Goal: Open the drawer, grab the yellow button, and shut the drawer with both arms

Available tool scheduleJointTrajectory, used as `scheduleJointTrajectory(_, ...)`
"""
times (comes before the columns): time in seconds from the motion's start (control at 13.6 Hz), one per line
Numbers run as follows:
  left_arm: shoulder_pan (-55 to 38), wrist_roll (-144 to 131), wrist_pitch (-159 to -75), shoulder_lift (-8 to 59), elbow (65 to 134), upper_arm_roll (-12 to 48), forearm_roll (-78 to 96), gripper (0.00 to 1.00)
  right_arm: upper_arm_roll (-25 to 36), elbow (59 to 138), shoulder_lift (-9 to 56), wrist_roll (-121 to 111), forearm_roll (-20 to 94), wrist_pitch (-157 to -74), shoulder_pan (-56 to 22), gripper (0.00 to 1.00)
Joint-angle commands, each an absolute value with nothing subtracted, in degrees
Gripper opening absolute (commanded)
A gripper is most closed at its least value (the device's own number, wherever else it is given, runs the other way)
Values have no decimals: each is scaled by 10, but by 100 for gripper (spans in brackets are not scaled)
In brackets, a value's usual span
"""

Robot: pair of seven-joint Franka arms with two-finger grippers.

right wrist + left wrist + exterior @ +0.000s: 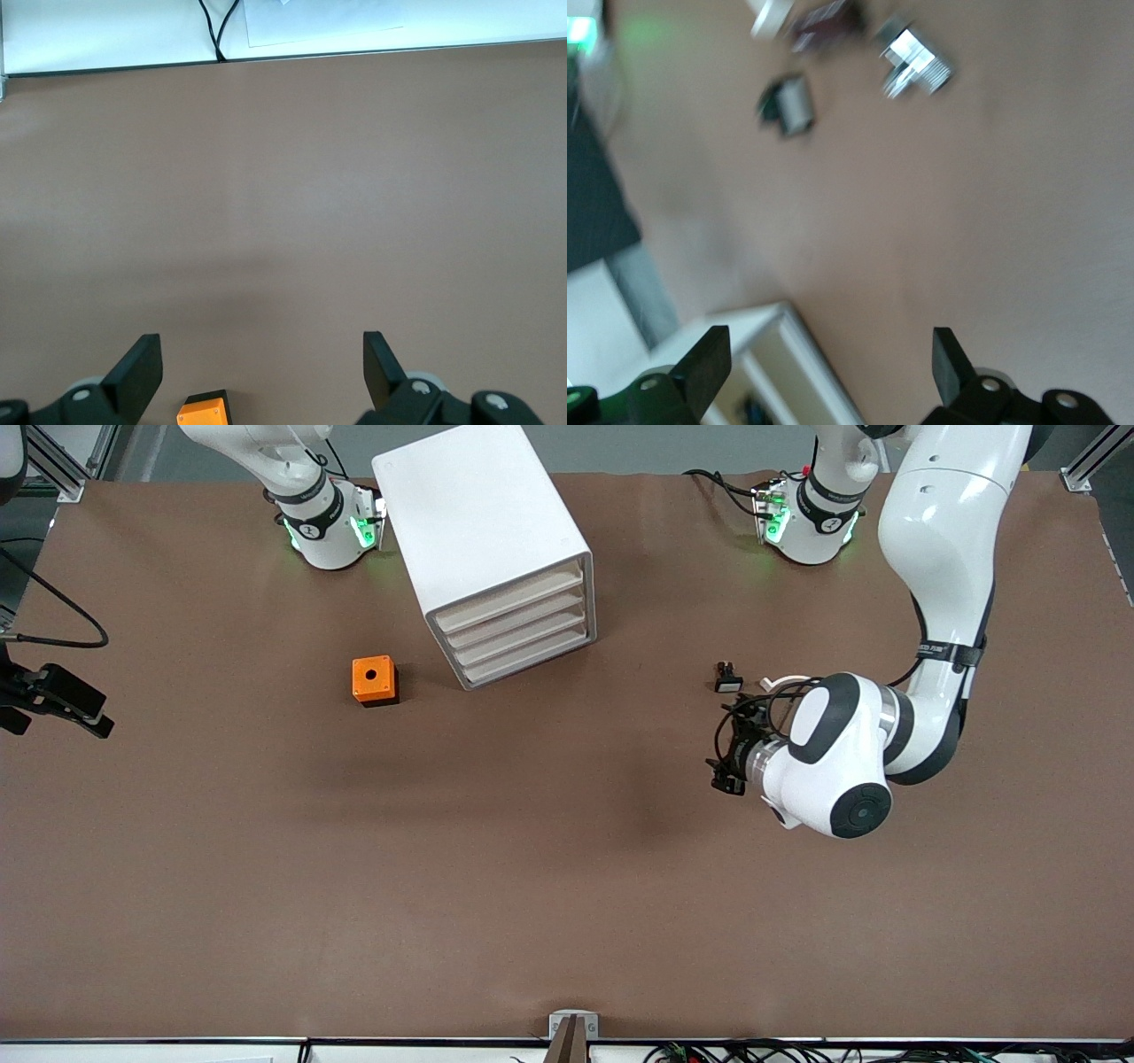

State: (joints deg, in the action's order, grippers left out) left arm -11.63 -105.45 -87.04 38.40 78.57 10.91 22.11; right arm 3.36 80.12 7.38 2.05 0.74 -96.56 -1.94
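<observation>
The white drawer cabinet [496, 549] stands near the robots' bases with all its drawers shut. Its corner shows in the left wrist view [775, 341]. The button is out of view. My left gripper [719, 755] hangs low over the table toward the left arm's end, pointing at the cabinet. In the left wrist view it [826, 367] is open and empty. My right gripper is at the left edge of the front view. In the right wrist view it [261, 367] is open and empty, high over the table above the orange box [202, 412].
The orange cube box [374, 680] sits beside the cabinet toward the right arm's end. A small black part with a white face [727, 682] lies by the left gripper and shows in the left wrist view [788, 106]. My right gripper [58, 700] juts in at the right arm's end.
</observation>
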Motion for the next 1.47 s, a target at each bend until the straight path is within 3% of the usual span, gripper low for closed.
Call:
scheduleJointTrajectory(0.0,-139,-1147,-836,386,782,107,333,100,34,793,76,20,15,-952,-29,100)
scheduleJointTrajectory(0.29,-178,-1175,-812,408,804,107,472,100,33,795,76,6,20,-951,-32,100)
scheduleJointTrajectory(0.52,-218,-1182,-812,428,794,106,531,100,35,795,72,-5,88,-934,-28,100)
scheduleJointTrajectory(0.81,-228,-1235,-813,431,794,106,539,100,33,773,50,47,135,-856,-31,100)
scheduleJointTrajectory(1.03,-254,-1251,-850,460,791,100,592,100,34,721,46,155,150,-747,-32,100)
scheduleJointTrajectory(1.25,-260,-1305,-877,482,775,100,596,98,24,716,37,296,156,-708,-45,100)
scheduleJointTrajectory(1.4,-287,-1349,-881,490,773,100,596,86,12,726,43,392,156,-716,-84,100)
